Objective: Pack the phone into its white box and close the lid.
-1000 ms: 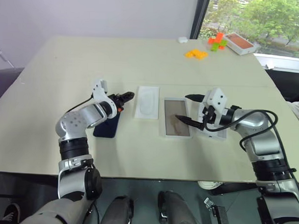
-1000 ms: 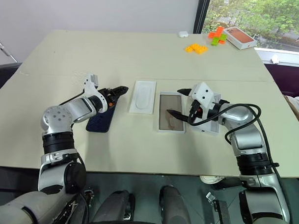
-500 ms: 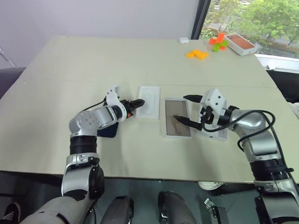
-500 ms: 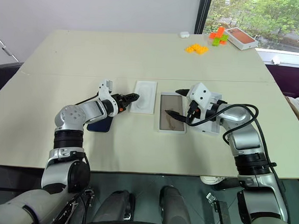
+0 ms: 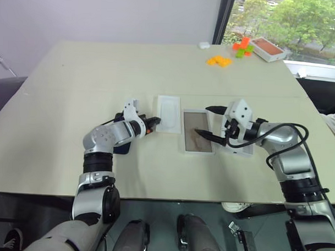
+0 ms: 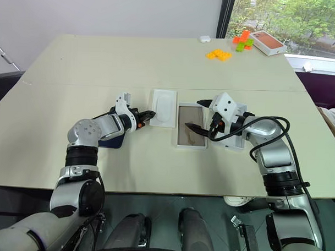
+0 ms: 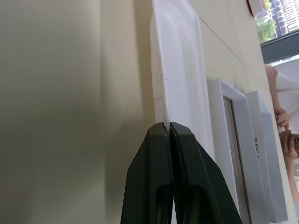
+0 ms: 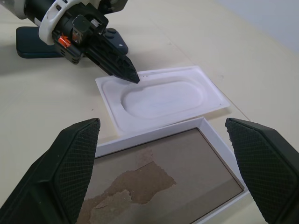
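On the beige desk (image 5: 64,89), the left end effector (image 6: 150,114) is clenched, its two black fingers pressed together with the tips at the edge of the small white insert (image 6: 163,108); whether it pinches that edge cannot be told. The phone (image 6: 113,140) lies flat on the desk under the left forearm, mostly hidden, on the side of the insert toward the desk's left edge. The white box (image 5: 198,131), its tan floor showing, lies just beside the insert on the other side. The right end effector (image 5: 206,122) hovers over the box with its fingers spread wide, grasping nothing. The lid (image 5: 245,148) sits behind the right wrist, a small gap away from the box. Orange and green blocks (image 5: 228,55) and an orange-topped box (image 5: 267,48) lie near the desk's far right corner.
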Robot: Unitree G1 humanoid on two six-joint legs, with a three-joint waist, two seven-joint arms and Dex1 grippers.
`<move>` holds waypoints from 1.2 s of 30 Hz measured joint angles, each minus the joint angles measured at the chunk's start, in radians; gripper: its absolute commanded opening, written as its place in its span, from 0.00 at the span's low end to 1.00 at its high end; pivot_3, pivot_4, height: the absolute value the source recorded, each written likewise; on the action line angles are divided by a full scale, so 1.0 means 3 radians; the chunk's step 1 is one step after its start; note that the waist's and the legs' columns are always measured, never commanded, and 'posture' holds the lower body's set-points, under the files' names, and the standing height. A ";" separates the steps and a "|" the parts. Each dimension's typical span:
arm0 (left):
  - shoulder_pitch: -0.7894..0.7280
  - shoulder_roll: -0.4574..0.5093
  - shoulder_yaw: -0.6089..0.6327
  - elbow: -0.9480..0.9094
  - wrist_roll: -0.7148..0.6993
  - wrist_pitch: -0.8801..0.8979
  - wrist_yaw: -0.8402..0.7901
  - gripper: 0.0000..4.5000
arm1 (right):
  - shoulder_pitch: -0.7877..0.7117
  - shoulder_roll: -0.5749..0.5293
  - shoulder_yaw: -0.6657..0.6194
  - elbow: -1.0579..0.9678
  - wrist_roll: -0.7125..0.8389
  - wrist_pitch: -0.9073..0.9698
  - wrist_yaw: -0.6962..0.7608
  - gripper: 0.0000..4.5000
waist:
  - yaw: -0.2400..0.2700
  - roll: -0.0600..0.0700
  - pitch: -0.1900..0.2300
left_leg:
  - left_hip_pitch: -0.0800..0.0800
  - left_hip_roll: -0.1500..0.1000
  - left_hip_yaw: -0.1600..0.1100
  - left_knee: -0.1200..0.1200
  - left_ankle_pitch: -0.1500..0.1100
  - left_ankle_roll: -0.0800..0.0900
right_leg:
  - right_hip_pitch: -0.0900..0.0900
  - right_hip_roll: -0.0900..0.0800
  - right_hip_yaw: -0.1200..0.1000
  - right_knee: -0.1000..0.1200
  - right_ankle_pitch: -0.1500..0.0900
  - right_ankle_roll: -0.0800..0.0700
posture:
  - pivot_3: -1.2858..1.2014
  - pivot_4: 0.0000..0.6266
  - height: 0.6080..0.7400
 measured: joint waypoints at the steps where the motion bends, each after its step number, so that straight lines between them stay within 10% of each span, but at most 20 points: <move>1: 0.0010 -0.0015 0.0049 -0.0012 -0.0042 0.0032 0.0019 0.01 | 0.0000 0.0000 0.0000 0.0000 -0.0007 0.0000 0.0000 1.00 | -0.0001 -0.0001 0.0000 | -0.0001 0.0000 0.0000 0.0000 0.0000 -0.0001 | -0.0001 0.0000 0.0000 0.0000 0.0000 0.0000 | 0.52 0.24 1.00; 19: 0.0208 0.0144 0.0519 -0.1157 -0.0963 0.1516 0.0335 0.01 | 0.0060 -0.0343 -0.0121 0.0126 0.0212 0.0172 0.0348 1.00 | 0.0013 -0.0003 0.0002 | -0.0008 0.0000 -0.0001 -0.0002 0.0005 -0.0009 | -0.0005 -0.0001 -0.0001 -0.0004 0.0000 0.0000 | 0.52 0.24 1.00; 36: 0.0149 -0.0727 0.0345 -0.1354 -0.0875 0.1614 0.0790 0.01 | 0.0256 -0.0686 -0.0387 0.0179 0.0474 0.0436 0.0688 1.00 | 0.0006 -0.0007 0.0004 | -0.0003 0.0001 -0.0003 -0.0002 0.0012 -0.0021 | -0.0001 0.0006 0.0001 -0.0003 -0.0001 0.0001 | 0.52 0.24 1.00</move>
